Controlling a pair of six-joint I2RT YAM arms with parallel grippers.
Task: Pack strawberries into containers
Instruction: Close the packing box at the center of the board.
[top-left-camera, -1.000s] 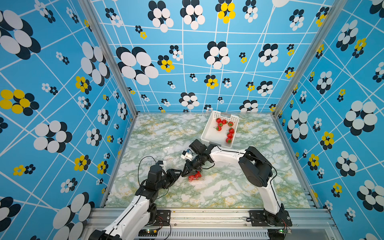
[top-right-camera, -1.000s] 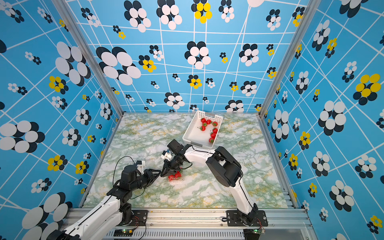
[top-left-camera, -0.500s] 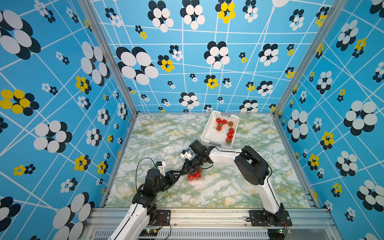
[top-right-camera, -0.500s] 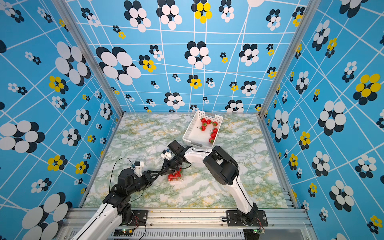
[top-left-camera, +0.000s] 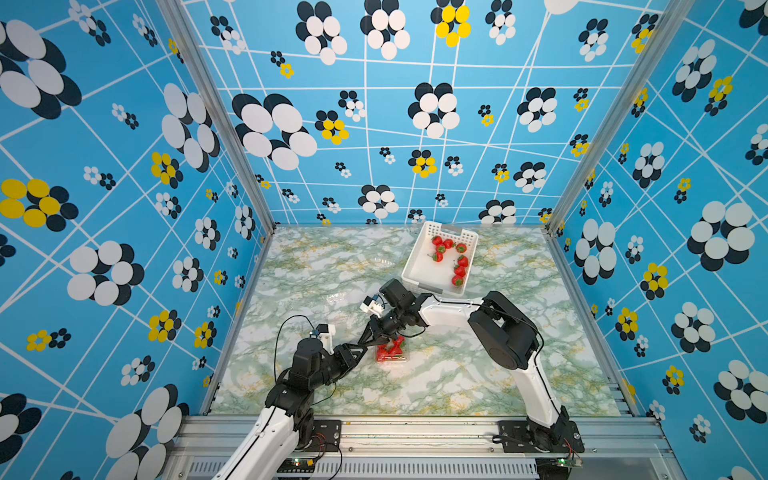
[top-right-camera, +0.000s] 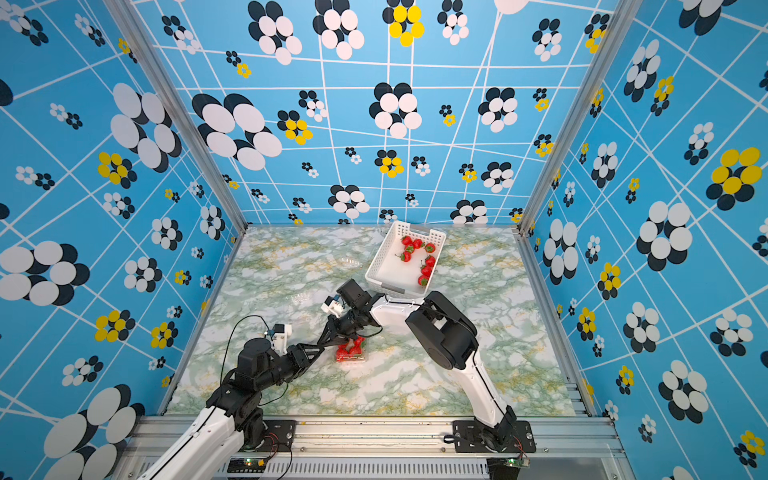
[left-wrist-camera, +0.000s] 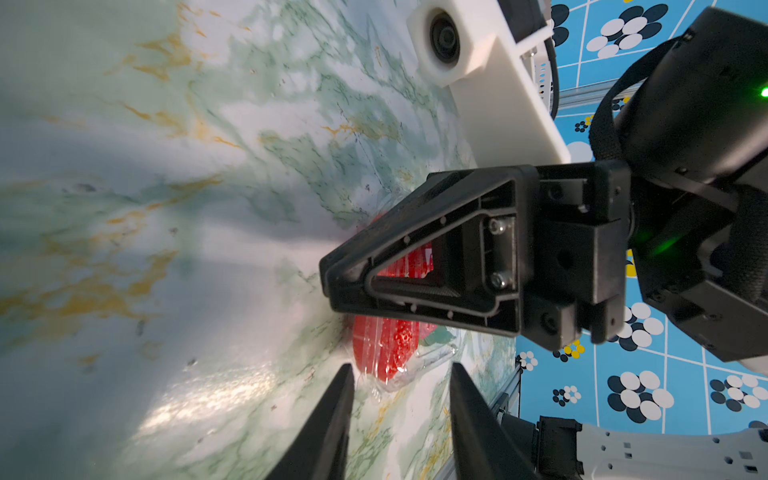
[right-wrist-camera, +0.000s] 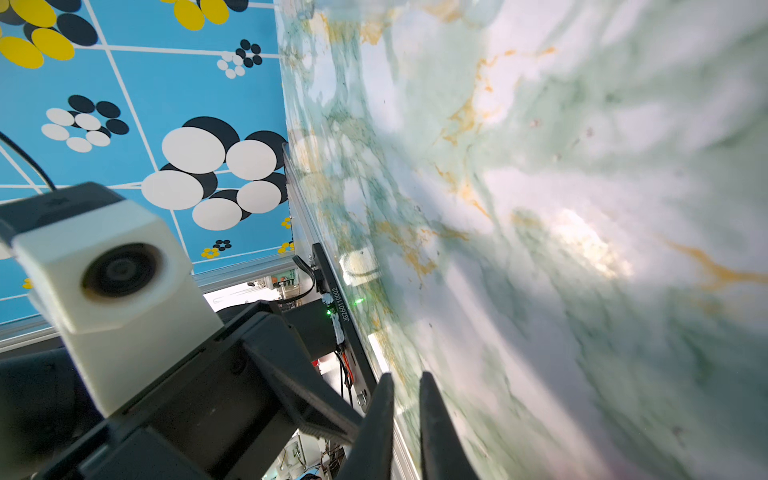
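left hand (left-wrist-camera: 401, 370), jaws apart and empty, has moved up to the full punnet (top-left-camera: 392, 353) at lower centre. right hand (left-wrist-camera: 326, 274) hangs closed over it. this punnet looks packed.

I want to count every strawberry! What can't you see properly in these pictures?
- Strawberries in the clear container: in both top views, too small and bunched to count.
- Same container, left wrist view: the right pincer blocks most of it.
- Right wrist view: only table, wall, rail and left arm, no strawberries.

The container (left-wrist-camera: 397, 380) (strawberries (left-wrist-camera: 388, 345) too) sits half hidden.
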